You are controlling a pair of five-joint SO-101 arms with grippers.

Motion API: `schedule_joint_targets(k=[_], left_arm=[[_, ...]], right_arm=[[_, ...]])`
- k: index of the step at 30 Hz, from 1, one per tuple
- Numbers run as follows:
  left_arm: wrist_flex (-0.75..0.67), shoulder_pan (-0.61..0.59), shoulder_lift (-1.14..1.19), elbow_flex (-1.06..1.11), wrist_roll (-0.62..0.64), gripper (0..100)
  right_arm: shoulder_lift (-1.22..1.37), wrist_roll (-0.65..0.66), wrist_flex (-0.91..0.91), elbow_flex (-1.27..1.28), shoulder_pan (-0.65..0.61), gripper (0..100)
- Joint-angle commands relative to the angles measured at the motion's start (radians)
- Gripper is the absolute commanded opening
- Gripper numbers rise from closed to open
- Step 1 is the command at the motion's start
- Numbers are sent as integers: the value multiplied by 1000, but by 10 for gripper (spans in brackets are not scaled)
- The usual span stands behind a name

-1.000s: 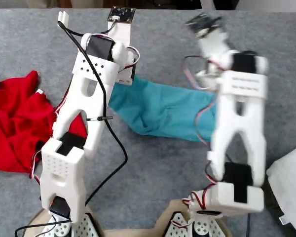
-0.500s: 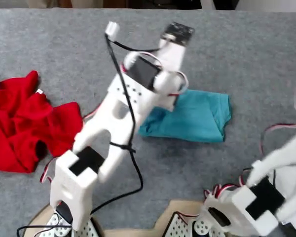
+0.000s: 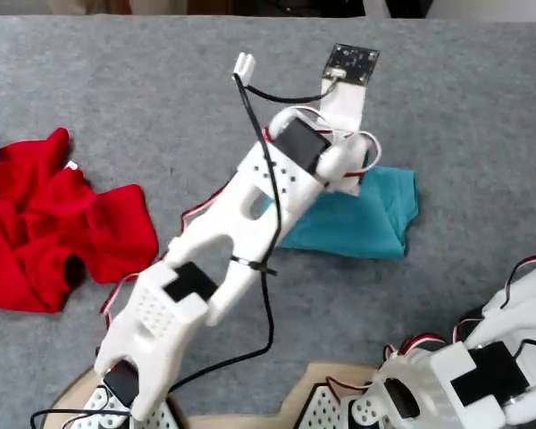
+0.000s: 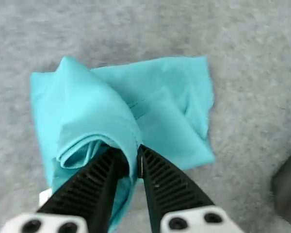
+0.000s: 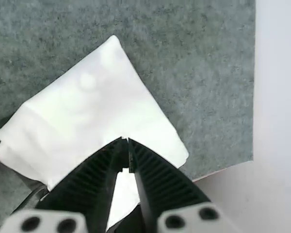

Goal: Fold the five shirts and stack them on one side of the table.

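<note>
Teal cloth is the matter in hand: the teal shirt (image 4: 157, 104) lies as a rough folded rectangle on the grey tabletop (image 3: 116, 80), a little right of the middle. The left claw (image 4: 131, 155) is clenched on a raised fold at one edge of it, so the cloth bunches up between the jaws. The right claw (image 5: 125, 141) sits pressed together just over a folded white shirt (image 5: 87, 111) at the near right edge of the tabletop. Whether it pinches any of that cloth, I cannot tell. A red shirt (image 3: 45, 223) lies crumpled well apart at the left, not yet folded.

By my reading, the teal shirt's folding is nearly finished and the stacking step comes next, with the white shirt marking the stacking side. The next move calls for a firm hold through all the layers. It then needs a low carry to the right so the fold does not fall open, and a square landing on the white shirt. The right arm would have to clear that spot first.
</note>
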Motion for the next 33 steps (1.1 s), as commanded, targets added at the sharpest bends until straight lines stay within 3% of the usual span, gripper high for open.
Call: schedule_joint_targets(k=[1, 8, 27, 30, 33], left_arm=[[-26, 55, 25, -103, 31, 20], [-41, 140, 136, -124, 41, 20], [-298, 152, 274, -124, 112, 24], [-302, 164, 291, -124, 126, 112], [-293, 166, 288, -124, 236, 234]], right_arm=[[-59, 9, -51, 27, 16, 5], [-59, 9, -69, 42, 16, 5], [-59, 3, -66, 96, 13, 5], [-59, 3, -68, 96, 10, 5], [-59, 3, -68, 96, 10, 5]])
